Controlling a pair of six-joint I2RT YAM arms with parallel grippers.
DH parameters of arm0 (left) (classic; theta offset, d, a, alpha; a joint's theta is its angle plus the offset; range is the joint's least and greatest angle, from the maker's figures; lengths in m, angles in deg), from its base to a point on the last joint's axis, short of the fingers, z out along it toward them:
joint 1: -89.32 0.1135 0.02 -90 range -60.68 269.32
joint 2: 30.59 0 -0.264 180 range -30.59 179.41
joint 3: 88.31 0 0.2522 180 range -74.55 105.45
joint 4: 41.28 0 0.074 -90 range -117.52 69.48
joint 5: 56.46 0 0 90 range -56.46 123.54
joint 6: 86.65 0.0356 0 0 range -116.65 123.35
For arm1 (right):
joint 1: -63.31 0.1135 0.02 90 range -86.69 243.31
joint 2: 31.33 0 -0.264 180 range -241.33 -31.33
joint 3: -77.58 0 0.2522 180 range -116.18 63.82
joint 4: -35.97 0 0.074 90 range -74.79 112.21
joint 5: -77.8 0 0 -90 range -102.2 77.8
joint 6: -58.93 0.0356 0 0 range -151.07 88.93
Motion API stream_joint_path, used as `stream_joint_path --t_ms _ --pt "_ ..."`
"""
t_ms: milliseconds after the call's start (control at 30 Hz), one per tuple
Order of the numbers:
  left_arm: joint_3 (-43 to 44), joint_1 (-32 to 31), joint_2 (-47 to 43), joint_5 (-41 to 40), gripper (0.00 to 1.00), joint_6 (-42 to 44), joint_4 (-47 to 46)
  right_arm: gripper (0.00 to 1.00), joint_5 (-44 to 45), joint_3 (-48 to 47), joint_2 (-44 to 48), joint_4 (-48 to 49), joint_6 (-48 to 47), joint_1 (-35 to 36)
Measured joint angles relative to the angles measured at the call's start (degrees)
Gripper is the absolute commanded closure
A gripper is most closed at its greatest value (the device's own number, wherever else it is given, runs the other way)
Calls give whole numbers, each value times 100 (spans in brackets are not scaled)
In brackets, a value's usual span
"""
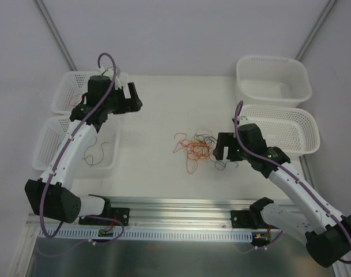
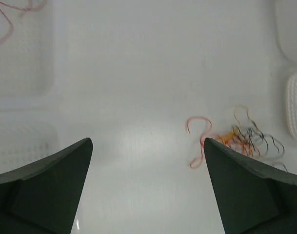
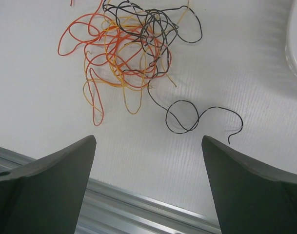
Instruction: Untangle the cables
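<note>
The cables lie as one loose tangle (image 1: 197, 147) of orange, red, black and pale yellow wires on the white table's middle. My right gripper (image 1: 220, 148) is open and empty just right of the tangle, low over the table. In the right wrist view the tangle (image 3: 128, 53) lies ahead of the open gripper (image 3: 148, 139), with one black wire (image 3: 187, 117) trailing nearest it. My left gripper (image 1: 131, 97) is open and empty, high at the far left. In its wrist view the gripper (image 2: 147, 141) is open and the tangle (image 2: 241, 139) sits far off to the right.
Two white mesh baskets stand at the left, the far one (image 1: 63, 95) and the near one (image 1: 45, 144), which holds dark wire (image 1: 94, 153). A white tub (image 1: 273, 78) and a mesh basket (image 1: 290, 130) stand at the right. A metal rail (image 1: 181, 208) runs along the near edge.
</note>
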State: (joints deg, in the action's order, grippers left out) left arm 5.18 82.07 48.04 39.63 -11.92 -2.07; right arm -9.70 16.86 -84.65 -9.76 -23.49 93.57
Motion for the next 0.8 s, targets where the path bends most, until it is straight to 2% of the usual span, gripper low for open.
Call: stream_joint_path --t_ms 167,200,300,433,600,800 --pt "-1353 -1191 -1032 37 2 -275 4 14 15 0 0 4 59 7" --pt "-1598 -1443 -1182 -2 2 -385 17 19 26 0 -2 7 68 7" --pt "-2269 -2203 -1495 -98 2 -723 -22 29 50 0 -83 92 33 7" --pt "-2914 -3152 -1620 -245 2 -1207 -170 35 52 -120 -629 225 -116 0" --pt "-3224 -3786 -1421 -407 2 -1692 -466 41 33 -236 -1467 597 -308 -92" --pt "-3224 -3934 -811 -586 2 -1932 -1029 47 9 -520 -2415 1084 -409 -317"
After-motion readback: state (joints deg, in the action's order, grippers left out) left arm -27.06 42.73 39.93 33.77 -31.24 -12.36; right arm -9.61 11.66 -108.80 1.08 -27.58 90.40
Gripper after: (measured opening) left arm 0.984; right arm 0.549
